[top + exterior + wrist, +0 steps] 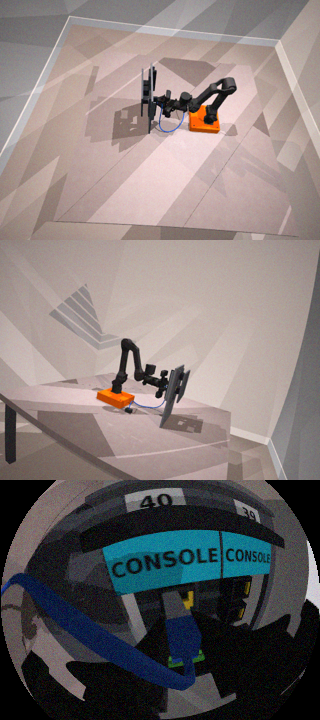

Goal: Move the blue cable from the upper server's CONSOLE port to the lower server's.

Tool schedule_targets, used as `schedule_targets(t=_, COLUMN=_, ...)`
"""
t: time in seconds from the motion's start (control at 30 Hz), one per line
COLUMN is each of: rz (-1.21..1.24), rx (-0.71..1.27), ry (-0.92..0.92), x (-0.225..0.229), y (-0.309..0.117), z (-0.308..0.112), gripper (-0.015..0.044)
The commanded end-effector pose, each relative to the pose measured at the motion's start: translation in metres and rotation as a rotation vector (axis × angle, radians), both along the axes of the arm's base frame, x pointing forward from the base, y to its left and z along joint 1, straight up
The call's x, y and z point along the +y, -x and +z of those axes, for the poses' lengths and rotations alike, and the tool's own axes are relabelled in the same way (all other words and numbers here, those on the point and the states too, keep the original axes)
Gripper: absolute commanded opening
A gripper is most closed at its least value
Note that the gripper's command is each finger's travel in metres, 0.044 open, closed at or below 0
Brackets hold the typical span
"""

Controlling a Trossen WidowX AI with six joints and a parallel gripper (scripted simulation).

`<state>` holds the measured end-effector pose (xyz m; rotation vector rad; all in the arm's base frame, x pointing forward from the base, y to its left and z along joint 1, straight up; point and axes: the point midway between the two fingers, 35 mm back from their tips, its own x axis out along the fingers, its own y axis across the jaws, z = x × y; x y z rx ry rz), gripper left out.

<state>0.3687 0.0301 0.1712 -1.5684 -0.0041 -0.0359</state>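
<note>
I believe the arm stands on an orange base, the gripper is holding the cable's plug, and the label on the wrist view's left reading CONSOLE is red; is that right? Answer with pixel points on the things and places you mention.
Not quite: the wrist view shows that label (165,555) is teal, not red. The rest stands.

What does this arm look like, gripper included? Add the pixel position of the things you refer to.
The six-joint arm (226,102) (124,361) is matte black, with slim links, rounded joints and blocky dark housings near its wrist. Its jaws are black too. No markings are readable on it.

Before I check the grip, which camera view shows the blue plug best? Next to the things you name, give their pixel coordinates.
The wrist view: the blue plug (183,634) appears large, below a CONSOLE label. Top and exterior show its cable, but the plug is too small to tell.
</note>
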Motion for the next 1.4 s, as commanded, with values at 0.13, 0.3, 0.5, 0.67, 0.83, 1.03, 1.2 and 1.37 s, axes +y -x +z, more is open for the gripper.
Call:
schedule_targets(t=0.13, rz=0.003, rx=-0.011, ry=0.000, x=0.0009, y=-0.0022, z=0.0031, gripper=0.0000)
schedule_targets(t=0.3, rz=0.003, rx=-0.011, ry=0.000, x=0.0010, y=-0.0029, z=0.0032, gripper=0.0000)
schedule_targets(t=0.5, rz=0.003, rx=-0.012, ry=-0.001, x=0.0011, y=-0.0037, z=0.0032, gripper=0.0000)
schedule_targets(t=0.67, rz=0.003, rx=-0.012, ry=-0.001, x=0.0012, y=-0.0043, z=0.0032, gripper=0.0000)
schedule_targets(t=0.83, rz=0.003, rx=-0.012, ry=-0.001, x=0.0013, y=-0.0050, z=0.0032, gripper=0.0000)
schedule_targets(t=1.03, rz=0.003, rx=-0.013, ry=-0.001, x=0.0015, y=-0.0058, z=0.0032, gripper=0.0000)
schedule_targets(t=1.2, rz=0.003, rx=-0.013, ry=-0.001, x=0.0016, y=-0.0064, z=0.0033, gripper=0.0000)
schedule_targets(t=1.37, rz=0.003, rx=-0.013, ry=-0.001, x=0.0017, y=-0.0071, z=0.0033, gripper=0.0000)
